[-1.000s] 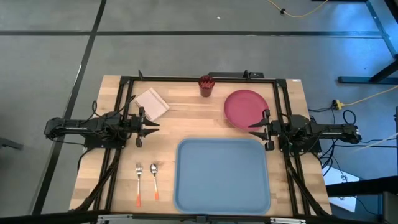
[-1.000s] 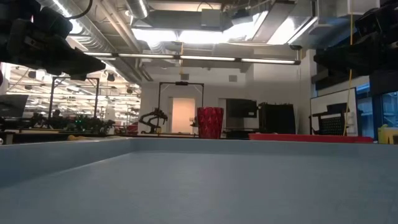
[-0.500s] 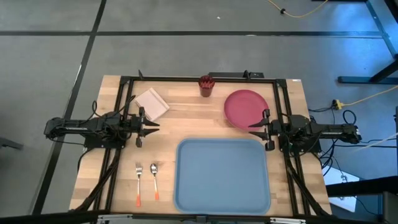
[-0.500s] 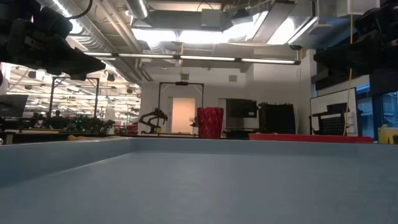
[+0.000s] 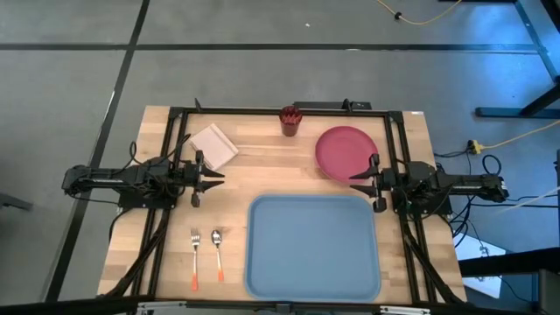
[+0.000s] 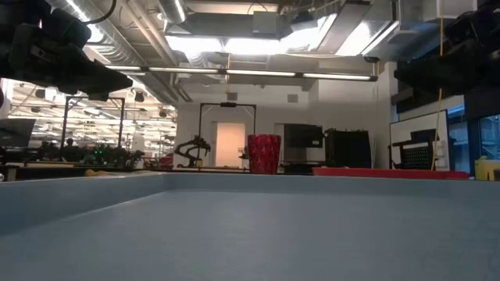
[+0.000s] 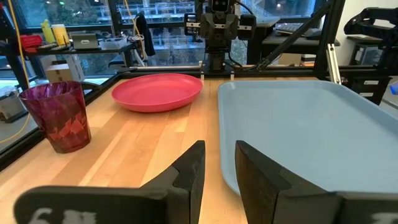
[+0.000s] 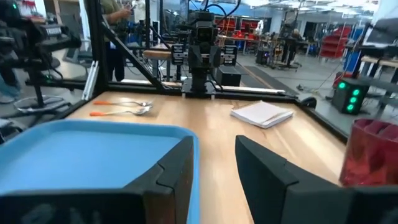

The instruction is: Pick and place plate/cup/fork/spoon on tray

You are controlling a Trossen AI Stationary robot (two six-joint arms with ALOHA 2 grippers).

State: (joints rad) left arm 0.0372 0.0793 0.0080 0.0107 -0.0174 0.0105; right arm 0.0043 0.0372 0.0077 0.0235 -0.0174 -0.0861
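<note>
Blue tray (image 5: 313, 247) empty at worktop (image 5: 262, 149) front, ready to receive. Plate (image 5: 346, 151) just beside right claw (image 5: 364, 181), cup (image 5: 290, 121) at back, fork (image 5: 194, 259) and spoon (image 5: 217, 255) together left of tray. Left claw (image 5: 208, 178) and right claw spread slightly, holding nothing, facing inward.

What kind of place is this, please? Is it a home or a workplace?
Most likely a robotics lab or workshop, not a home. The wooden table stands on a bare grey floor, a second robot arm faces across it, and behind are exposed ceiling ducts and other workbenches with equipment.
</note>
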